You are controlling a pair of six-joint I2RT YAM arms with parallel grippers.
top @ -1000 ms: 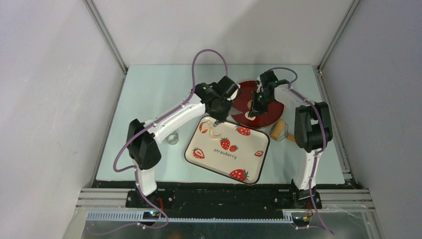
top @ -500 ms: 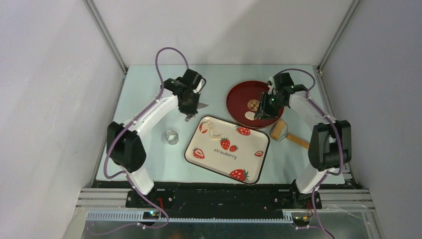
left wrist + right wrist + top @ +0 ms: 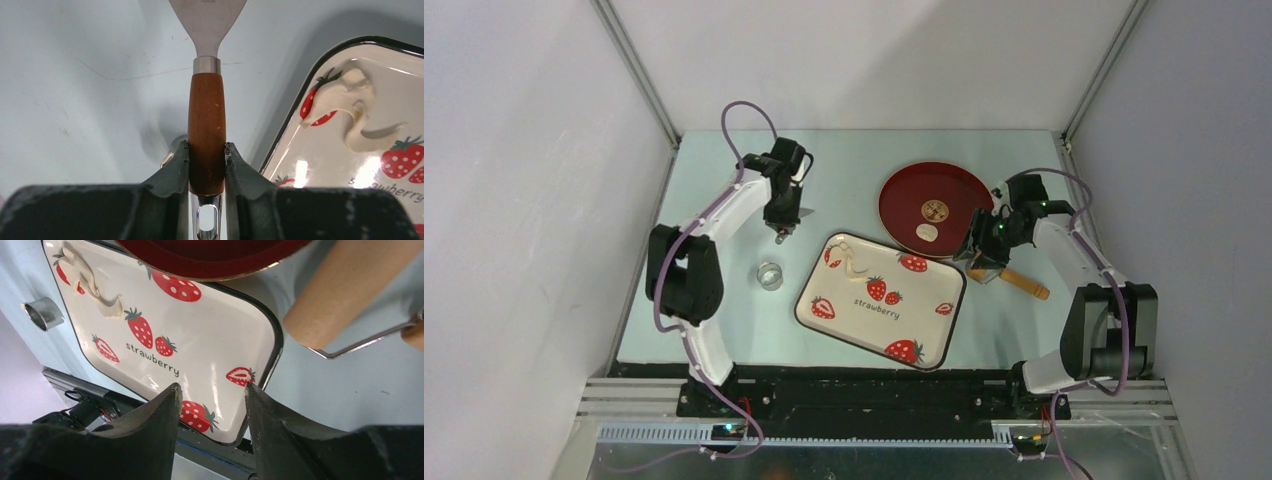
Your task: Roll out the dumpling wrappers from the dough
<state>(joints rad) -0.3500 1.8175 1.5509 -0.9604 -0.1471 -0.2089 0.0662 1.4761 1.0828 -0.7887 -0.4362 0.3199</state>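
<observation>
One pale wrapper [image 3: 927, 233] lies on the plate [image 3: 902, 190], toward its 6 o'clock rim. A brown-patterned disc [image 3: 935, 210] sits just beside it at 12, near plate ctr; can't tell what that one is. Nothing covers either.

Dough [image 3: 350, 100], a thin curled scrap, lies in the tray [image 3: 924, 312] at its 10 o'clock corner, partly over a printed strawberry. Tray is at 7 o'clock of the plate, rims just beside each other; contact can't be told.

Ring [image 3: 770, 275] stands on the table [image 3: 714, 180] at 9 o'clock of the tray, apart from it. Roller [image 3: 1024, 285] lies at 3 o'clock of the tray.

R gripper [image 3: 210, 390] hangs over the roller's head end and hides part of it from above. Its jaws are parted and nothing is betw. them.

L gripper [image 3: 206, 152] is at 11 o'clock of the tray, above bare table. It's clamped on the scraper [image 3: 206, 115] by the wood handle, w/ the blade pointing fwd.
</observation>
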